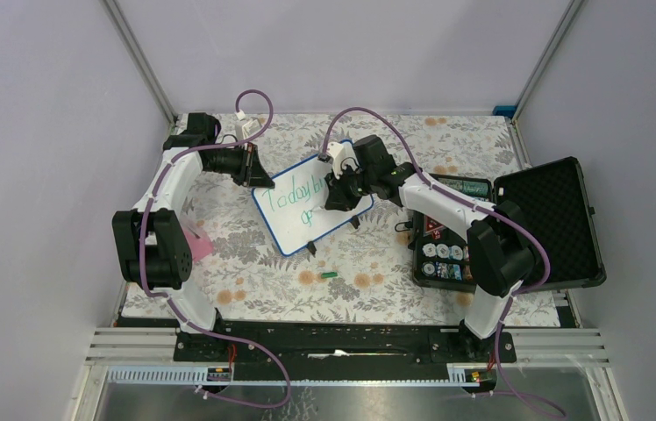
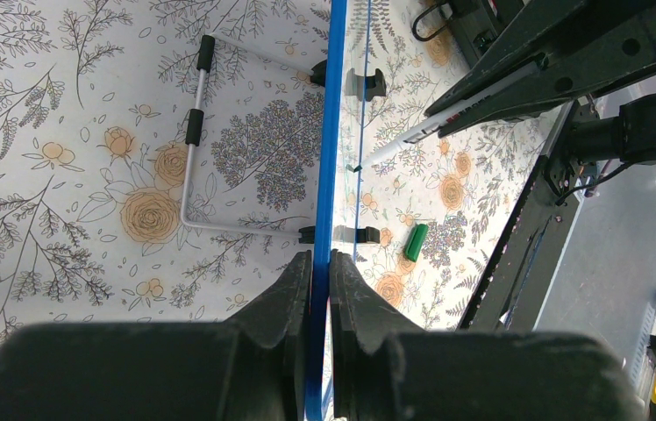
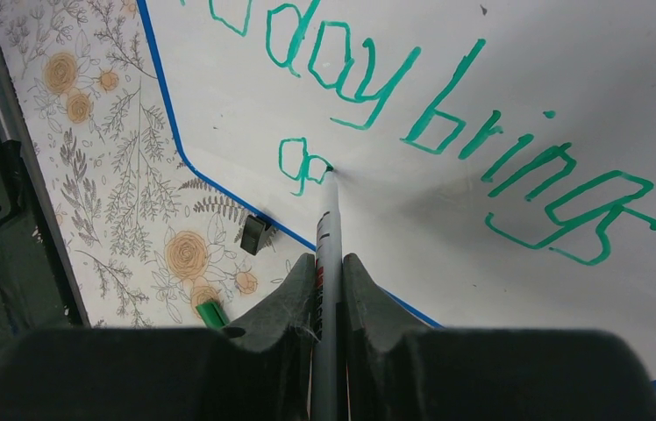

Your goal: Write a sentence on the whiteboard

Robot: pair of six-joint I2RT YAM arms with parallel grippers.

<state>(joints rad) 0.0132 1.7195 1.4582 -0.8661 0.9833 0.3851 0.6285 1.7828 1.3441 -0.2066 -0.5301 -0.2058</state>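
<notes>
A blue-framed whiteboard (image 1: 294, 213) stands tilted on its wire stand in the middle of the table. Green writing on it reads "Today brings", with "go" begun on a second line (image 3: 303, 164). My left gripper (image 2: 321, 263) is shut on the board's blue edge (image 2: 331, 132) at its far left corner (image 1: 259, 180). My right gripper (image 3: 330, 267) is shut on a grey marker (image 3: 328, 219), whose tip touches the board right of the "o". In the top view the right gripper (image 1: 340, 195) is over the board's right part. The green marker cap (image 1: 330, 274) lies on the cloth before the board.
An open black case (image 1: 545, 219) with small parts in its tray stands at the right. A pink object (image 1: 198, 244) lies by the left arm. The floral cloth (image 1: 351, 294) covers the table. The board's wire stand (image 2: 188, 149) shows behind it.
</notes>
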